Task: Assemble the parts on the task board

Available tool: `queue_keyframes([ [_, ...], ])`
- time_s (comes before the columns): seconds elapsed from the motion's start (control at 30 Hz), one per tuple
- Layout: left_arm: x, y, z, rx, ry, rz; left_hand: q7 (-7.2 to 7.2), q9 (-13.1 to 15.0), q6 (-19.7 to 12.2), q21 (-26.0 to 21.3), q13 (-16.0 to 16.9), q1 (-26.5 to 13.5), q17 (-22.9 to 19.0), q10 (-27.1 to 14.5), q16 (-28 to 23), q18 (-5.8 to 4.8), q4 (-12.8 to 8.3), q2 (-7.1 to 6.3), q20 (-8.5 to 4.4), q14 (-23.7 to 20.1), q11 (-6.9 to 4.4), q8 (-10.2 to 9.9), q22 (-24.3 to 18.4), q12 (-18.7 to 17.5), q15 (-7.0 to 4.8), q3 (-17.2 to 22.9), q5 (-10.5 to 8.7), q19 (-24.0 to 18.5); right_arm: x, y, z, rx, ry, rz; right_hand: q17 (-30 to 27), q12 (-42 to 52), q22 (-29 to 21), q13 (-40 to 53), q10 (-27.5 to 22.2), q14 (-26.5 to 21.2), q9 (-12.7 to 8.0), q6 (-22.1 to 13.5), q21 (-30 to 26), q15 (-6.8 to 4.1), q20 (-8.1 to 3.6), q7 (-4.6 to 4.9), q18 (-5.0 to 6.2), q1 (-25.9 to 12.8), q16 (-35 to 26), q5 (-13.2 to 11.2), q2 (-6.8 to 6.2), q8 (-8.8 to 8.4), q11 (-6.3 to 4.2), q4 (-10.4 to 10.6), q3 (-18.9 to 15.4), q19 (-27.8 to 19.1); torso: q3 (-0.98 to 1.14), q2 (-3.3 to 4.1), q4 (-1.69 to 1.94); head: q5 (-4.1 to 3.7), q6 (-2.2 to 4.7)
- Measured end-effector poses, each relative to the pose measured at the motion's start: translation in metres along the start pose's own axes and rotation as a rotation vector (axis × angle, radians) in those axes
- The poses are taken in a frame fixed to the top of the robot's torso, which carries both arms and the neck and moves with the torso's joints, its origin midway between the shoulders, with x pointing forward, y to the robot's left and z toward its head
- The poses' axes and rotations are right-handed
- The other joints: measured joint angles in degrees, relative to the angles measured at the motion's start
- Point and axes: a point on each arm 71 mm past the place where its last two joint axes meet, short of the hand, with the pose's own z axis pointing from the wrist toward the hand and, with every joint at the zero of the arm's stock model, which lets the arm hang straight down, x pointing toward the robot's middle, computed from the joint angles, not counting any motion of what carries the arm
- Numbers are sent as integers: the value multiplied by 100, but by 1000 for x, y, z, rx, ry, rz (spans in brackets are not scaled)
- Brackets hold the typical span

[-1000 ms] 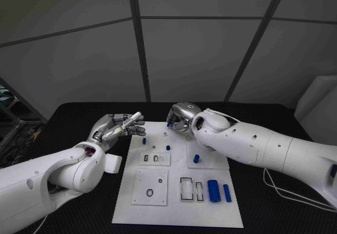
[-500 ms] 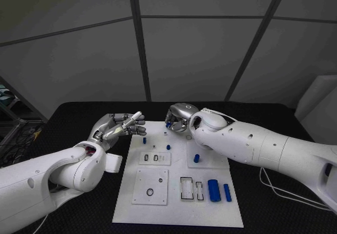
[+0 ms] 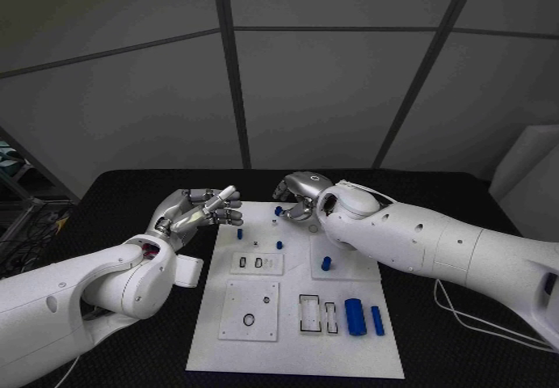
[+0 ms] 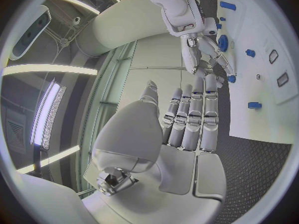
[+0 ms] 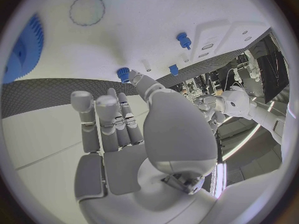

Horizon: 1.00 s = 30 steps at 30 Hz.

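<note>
Black bench carries the white task board [image 3: 292, 323]; right hand [image 3: 298, 196] releases a small blue peg [image 5: 123, 74], plain from its wrist view; left hand [image 3: 198, 208] hovers empty, fingers [image 4: 194, 115] straight.

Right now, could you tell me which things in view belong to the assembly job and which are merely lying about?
Belonging to the job:
- task board
- small blue peg standing on the board
- two blue cylinders lying at its near right
- right robot hand over the board's far edge
- left robot hand, empty

Merely about:
- black table
- cables
</note>
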Motion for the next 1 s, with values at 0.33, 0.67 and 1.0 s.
queue_keyframes([
  [0.33,-3,0,-1,-3,-4,3,0,0,0,0,0,0,8,-21,0,0,-16,0,20,0,21,0,-6,-28,0,-16,0,-20,-22,-40,-45,37,-75,44,273,654,439,98,912,125,80,671,227,-125,-77,176,0,135,224,538,135,196,-126,171,-99,399,10,-20,-43,9,30],
  [0.67,-3,1,0,-8,-1,-1,0,0,0,0,0,0,7,-21,-19,0,-16,0,20,-20,21,0,-6,-28,20,-16,0,-20,-34,-90,-85,187,-36,153,1886,2291,1457,1424,1881,227,35,375,771,-308,-327,-36,-140,121,1280,1133,-100,162,-425,837,-1557,1156,35,-39,-115,-45,43],
  [1.0,-2,2,1,-11,1,-6,0,0,0,0,0,0,7,-21,-18,-1,-16,0,20,-20,21,0,-5,-28,20,-16,0,-20,-27,-105,-87,265,67,198,2930,4658,1885,4019,1519,227,44,181,975,-308,-263,38,-230,701,1868,1134,37,399,-353,1572,-2134,1377,37,-38,-115,-110,46],
])
